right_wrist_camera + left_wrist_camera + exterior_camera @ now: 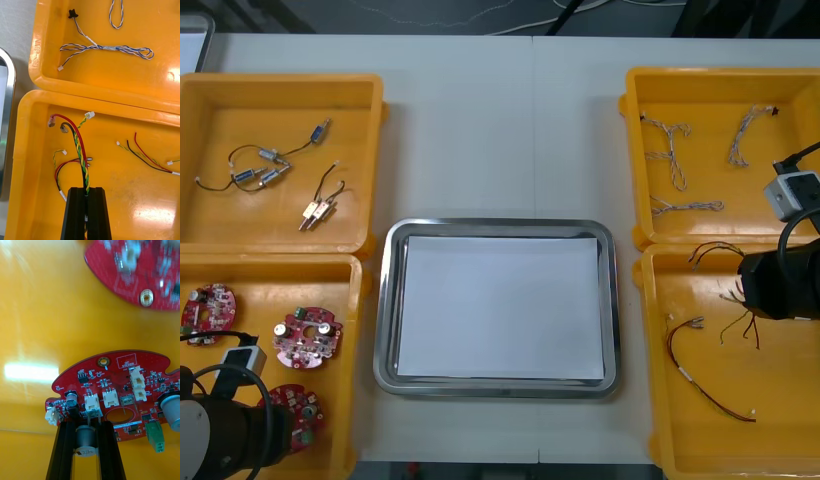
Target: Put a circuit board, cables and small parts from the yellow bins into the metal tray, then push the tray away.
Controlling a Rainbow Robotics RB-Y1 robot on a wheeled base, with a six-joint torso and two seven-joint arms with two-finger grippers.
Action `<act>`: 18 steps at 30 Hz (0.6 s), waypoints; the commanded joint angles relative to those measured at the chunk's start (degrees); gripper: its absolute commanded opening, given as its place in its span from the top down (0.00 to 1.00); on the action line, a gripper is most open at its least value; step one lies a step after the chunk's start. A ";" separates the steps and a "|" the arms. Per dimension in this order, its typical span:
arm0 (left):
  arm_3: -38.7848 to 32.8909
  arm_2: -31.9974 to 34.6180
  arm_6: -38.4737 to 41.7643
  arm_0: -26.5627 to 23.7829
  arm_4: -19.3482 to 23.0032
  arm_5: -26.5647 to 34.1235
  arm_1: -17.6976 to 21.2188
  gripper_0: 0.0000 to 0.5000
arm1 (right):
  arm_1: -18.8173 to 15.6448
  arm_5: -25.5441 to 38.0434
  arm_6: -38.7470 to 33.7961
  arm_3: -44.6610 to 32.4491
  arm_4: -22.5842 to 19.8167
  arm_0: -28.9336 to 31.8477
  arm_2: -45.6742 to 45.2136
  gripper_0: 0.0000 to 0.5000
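Cable bundle (79, 147) rises straight from between the right pincer's (87, 189) fingers, pinched tight; left pincer (87, 424) clamps the circuit board (112, 384) by a grey capacitor.

The left arm (230, 430) and right arm (778, 285) are black and rounded, each bearing a pale grey box (792, 192) trailing looped black cable (802, 154). The fingers (75, 217) are flat black bars.

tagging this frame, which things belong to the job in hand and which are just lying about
In hand: left claw on circuit board; right claw on red and yellow cable; metal tray.
Lying about, untouched: two other boards; blue and white cables; small metal parts.
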 commanded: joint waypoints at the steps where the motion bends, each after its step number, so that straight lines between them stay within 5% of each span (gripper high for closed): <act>1: -2.44 3.34 -3.97 -3.11 1.10 1.65 -0.35 1.00 | -0.21 0.19 -1.48 -0.25 0.44 -1.21 0.72 1.00; 18: 1.25 9.40 -10.47 -3.47 1.10 -1.69 0.79 1.00 | -0.21 0.19 -1.48 -0.25 0.44 -1.21 0.72 1.00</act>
